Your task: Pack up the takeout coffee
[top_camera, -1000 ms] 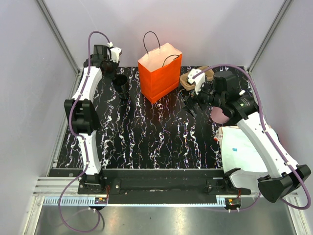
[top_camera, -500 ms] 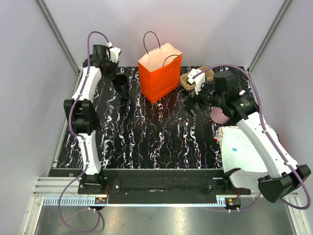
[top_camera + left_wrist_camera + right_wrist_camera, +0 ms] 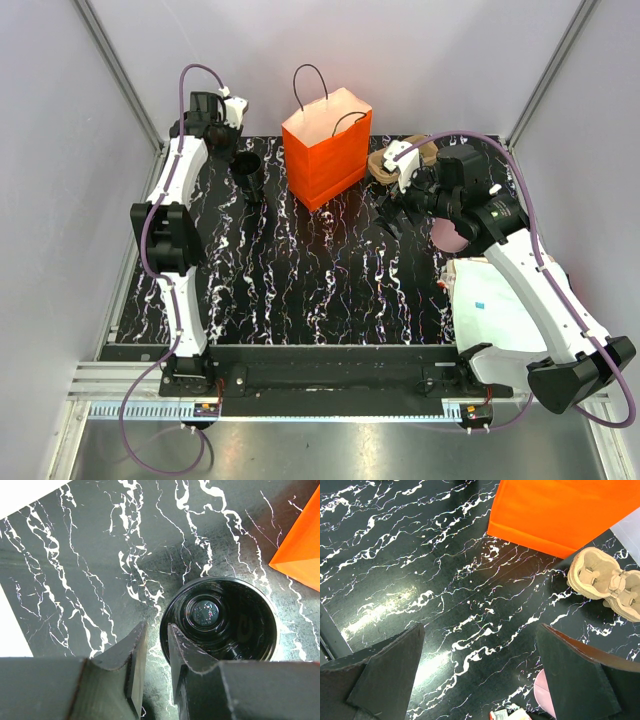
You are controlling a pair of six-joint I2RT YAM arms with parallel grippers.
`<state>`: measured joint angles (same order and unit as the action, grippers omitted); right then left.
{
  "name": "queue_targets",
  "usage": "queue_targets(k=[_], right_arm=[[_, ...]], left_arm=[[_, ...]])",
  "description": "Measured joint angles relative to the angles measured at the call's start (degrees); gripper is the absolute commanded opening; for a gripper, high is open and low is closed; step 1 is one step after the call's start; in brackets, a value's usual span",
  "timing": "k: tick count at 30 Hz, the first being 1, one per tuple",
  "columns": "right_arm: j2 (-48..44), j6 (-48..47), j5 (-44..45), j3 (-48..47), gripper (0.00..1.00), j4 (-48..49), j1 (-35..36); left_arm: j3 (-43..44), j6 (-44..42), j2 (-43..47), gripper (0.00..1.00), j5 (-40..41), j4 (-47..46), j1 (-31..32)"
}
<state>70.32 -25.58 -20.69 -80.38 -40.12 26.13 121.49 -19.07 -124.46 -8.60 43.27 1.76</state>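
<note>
Early in the packing: grasp, lift and carry not yet done. About to pinch the takeout coffee at its rim with the left gripper, jaws narrow, one finger outside the wall and the other over the top, judging by the left wrist view. Placed just left of the orange paper bag, near its left face but apart from it. Still resting on the marbled table. Seen from above as a glossy black round; open, no lid.

Holding nothing with the right gripper, jaws spread wide, hovering to the right of the bag, short of the brown pulp tray lying just right of the bag.

Next, probably: close on the rim, raise the cup straight up past the bag's top edge, clear of the thin loop handles, shift right over the opening, lower upright, then release. Worth keeping level, given the risk of swinging or tipping with a rim pinch. Possibly steady the bag with the free gripper.
</note>
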Motion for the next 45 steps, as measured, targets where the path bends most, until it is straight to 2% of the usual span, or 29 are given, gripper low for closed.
queue_targets(k=[19, 45], right_arm=[[0.0, 0.0, 0.0, 0.0, 0.98, 0.0, 0.0], [0.0, 0.0, 0.0, 0.3, 0.98, 0.0, 0.0]], left_arm=[[-0.2, -0.4, 0.0, 0.22, 0.0, 0.0, 0.0], [-1.1, -0.4, 0.0, 0.21, 0.0, 0.2, 0.0]])
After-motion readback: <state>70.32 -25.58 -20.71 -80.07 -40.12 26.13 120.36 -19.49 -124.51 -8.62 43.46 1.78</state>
